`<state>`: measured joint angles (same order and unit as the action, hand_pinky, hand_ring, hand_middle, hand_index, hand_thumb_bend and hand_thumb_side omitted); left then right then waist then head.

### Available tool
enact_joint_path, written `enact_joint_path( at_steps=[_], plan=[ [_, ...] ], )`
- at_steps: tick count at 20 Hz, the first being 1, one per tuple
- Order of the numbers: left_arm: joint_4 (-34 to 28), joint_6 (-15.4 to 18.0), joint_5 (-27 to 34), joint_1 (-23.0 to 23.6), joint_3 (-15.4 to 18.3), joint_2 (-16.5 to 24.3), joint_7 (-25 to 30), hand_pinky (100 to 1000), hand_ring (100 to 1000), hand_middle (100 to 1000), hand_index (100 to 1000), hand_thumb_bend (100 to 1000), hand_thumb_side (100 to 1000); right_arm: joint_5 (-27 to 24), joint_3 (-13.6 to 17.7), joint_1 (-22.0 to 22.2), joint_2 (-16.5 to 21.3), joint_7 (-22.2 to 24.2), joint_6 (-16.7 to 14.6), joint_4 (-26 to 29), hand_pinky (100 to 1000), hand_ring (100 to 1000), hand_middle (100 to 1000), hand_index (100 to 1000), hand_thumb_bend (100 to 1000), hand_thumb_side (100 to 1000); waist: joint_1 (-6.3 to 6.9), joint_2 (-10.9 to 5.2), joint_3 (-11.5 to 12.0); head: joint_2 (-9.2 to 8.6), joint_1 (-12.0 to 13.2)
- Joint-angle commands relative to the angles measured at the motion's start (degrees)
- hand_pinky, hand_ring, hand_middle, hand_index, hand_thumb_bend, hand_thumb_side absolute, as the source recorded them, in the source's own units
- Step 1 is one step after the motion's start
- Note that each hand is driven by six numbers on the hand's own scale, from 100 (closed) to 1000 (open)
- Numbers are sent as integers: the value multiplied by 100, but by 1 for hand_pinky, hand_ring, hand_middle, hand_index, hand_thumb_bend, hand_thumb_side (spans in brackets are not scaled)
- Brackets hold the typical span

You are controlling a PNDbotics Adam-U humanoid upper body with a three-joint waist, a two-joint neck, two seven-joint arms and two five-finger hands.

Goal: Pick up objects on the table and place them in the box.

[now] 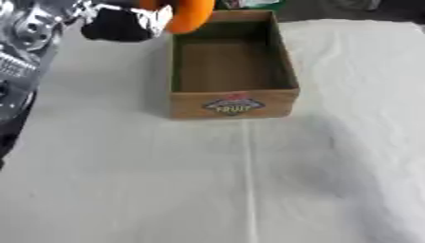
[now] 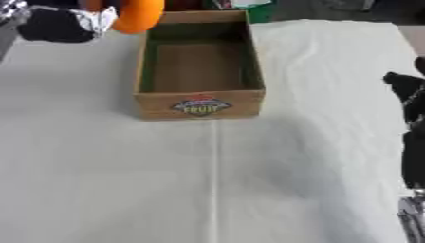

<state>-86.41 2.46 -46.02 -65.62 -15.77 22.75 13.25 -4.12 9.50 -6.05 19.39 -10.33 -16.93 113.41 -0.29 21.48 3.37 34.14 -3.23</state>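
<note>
Left eye view: left hand comes in at top left, raised above the tabletop, just off the box's far-left corner. Its fingers are curled round an orange object, round-looking, top cut off by the frame edge. The object overlaps the far-left rim of the box, so it reads as above or just beside that corner; whether it has cleared the wall I can't tell. The box is wooden with a "FRUIT" label on the near face, open top, and the floor I can see is bare, nothing inside. The white cloth over the tabletop shows no other loose objects.

Right eye view: same grasp, the orange object sits at the top edge beside the box's far-left corner, not inside it. Right hand shows at the right edge, dark, low, well apart from the box; I can't tell its pose and nothing visible in it. Something green and white lies beyond the box's far wall at the top edge, can't identify it.

Status, my read: pick done, place not yet done. Remaining is carry over the opening, lower, let go. No further objects visible on the cloth, so this could be the last one, but areas outside the frame are unknown.
</note>
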Motion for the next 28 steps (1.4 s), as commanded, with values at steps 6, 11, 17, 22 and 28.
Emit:
enact_joint_path(
  at_steps=[6, 11, 17, 22, 28],
  plan=[
    [1780, 468, -1189, -556, 605, -804, -1219, 169, 439, 502, 630, 100, 392, -89, -65, -84, 117, 153, 45, 118, 952, 867, 687, 938, 100, 1000, 63, -48, -260, -106, 215],
    [2909, 584, -1954, -593, 923, -1285, -1628, 126, 398, 492, 621, 100, 376, -116, -98, -100, 104, 206, 61, 118, 954, 868, 686, 939, 100, 1000, 59, -40, -346, -99, 206],
    [3821, 539, -2971, -555, 1109, -1717, -1968, 111, 401, 478, 609, 100, 355, -146, -98, -113, 47, 224, 104, 118, 956, 868, 686, 940, 100, 1000, 10, -30, -357, -118, 71],
    [4084, 581, -3885, -451, 1120, -1905, -1942, 146, 459, 502, 668, 100, 327, -157, -95, -109, 19, 243, 104, 118, 957, 869, 685, 941, 100, 1000, -8, -32, -357, -82, 87],
    [4021, 586, -4257, -412, 1131, -1905, -1437, 407, 671, 678, 876, 100, 307, -139, -78, -86, -26, 241, 133, 118, 959, 869, 684, 941, 100, 1000, 3, -33, -342, -79, 115]
  ],
)
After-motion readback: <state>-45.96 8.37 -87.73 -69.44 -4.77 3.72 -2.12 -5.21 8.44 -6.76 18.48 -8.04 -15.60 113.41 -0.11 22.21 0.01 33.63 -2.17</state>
